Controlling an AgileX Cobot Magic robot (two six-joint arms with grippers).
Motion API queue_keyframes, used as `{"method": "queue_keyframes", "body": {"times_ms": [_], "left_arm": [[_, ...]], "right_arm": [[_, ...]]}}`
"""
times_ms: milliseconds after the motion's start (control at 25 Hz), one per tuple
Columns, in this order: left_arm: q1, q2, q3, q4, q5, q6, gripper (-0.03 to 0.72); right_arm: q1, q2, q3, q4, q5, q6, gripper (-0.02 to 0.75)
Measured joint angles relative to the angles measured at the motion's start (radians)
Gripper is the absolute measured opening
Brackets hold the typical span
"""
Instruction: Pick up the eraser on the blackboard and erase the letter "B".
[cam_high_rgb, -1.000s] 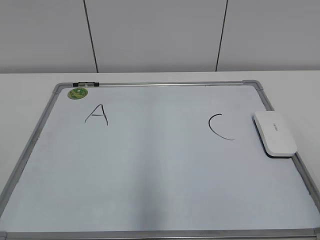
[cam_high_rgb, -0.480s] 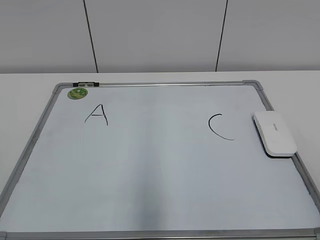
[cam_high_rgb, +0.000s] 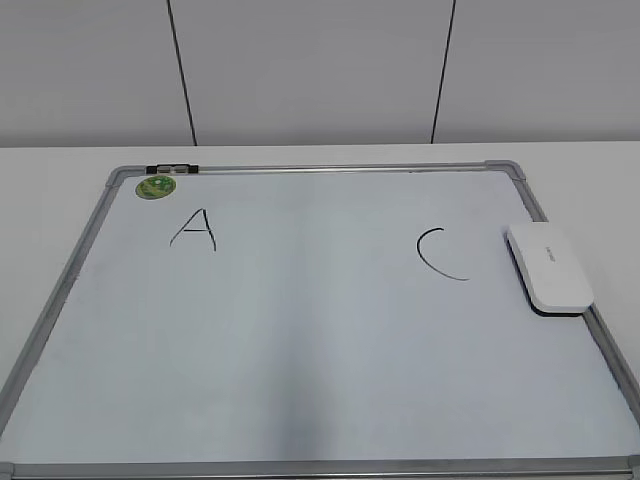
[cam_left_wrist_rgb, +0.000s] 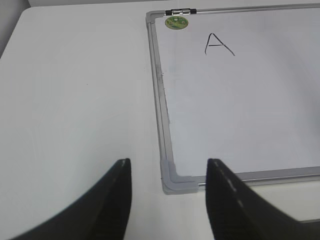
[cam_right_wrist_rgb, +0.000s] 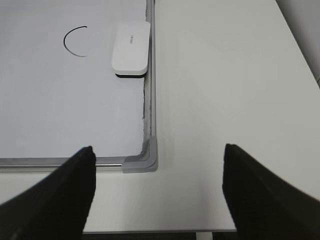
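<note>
The white, glossy, rounded plastic eraser (cam_high_rgb: 548, 268) lies at the right edge of the silver-framed white dry-erase blackboard (cam_high_rgb: 60, 290), toward the bench's right edge. It looks light, stiff and slippery; grip across its long sides. Left gripper (cam_left_wrist_rgb: 169, 172) and right gripper (cam_right_wrist_rgb: 159, 162) stand spread, empty. No "B" is visible between the "A" and "C".

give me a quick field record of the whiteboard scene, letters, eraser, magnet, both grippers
board: large white dry-erase board with silver metal frame, flat on white table
letters: black handwritten A at left, C at right; no B visible between them
eraser: white glossy rounded plastic eraser on the board's right edge, beside the C
magnet: small round green magnet, top left corner
left gripper: open, empty
right gripper: open, empty
</note>
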Motion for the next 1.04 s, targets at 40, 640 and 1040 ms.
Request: {"method": "queue_keyframes", "body": {"times_ms": [40,640,1040], "left_arm": [[0.000,0.000,0.000,0.000,0.000,0.000,0.356],[0.000,0.000,0.000,0.000,0.000,0.000,0.351],[0.000,0.000,0.000,0.000,0.000,0.000,0.318]], "right_arm": [[0.000,0.000,0.000,0.000,0.000,0.000,0.587],[0.000,0.000,0.000,0.000,0.000,0.000,0.587],[0.000,0.000,0.000,0.000,0.000,0.002,0.587]]}}
